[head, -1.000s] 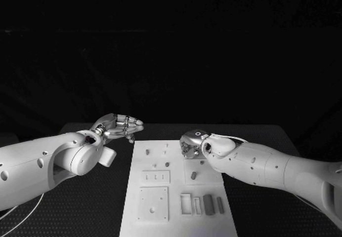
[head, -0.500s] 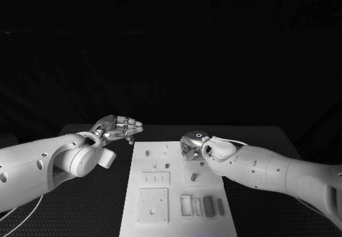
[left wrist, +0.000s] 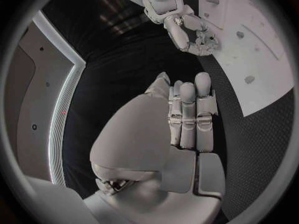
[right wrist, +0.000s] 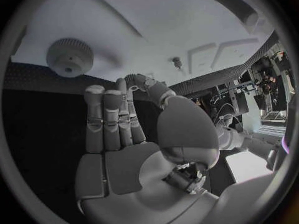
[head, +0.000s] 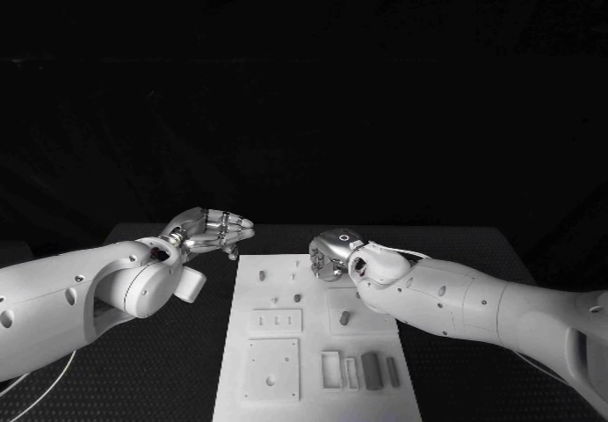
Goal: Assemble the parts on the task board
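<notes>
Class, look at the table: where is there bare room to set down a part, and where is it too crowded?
Bare black table lies left of the task board, under the left arm. The board's near right corner is crowded with upright parts; the right hand hovers over its far end.

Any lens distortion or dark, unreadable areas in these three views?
Head view: upper half black, task board well lit and undistorted. Left wrist view: fisheye, board edge bows, left hand sharp. Right wrist view: fisheye, board curves above the right hand; shadow beside the gear-like part.

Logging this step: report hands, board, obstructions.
Left hand open, off the task board's far left corner. Right hand open, empty, over the board's far end near a round toothed part. Parts lying on board. Nothing in the way.
</notes>
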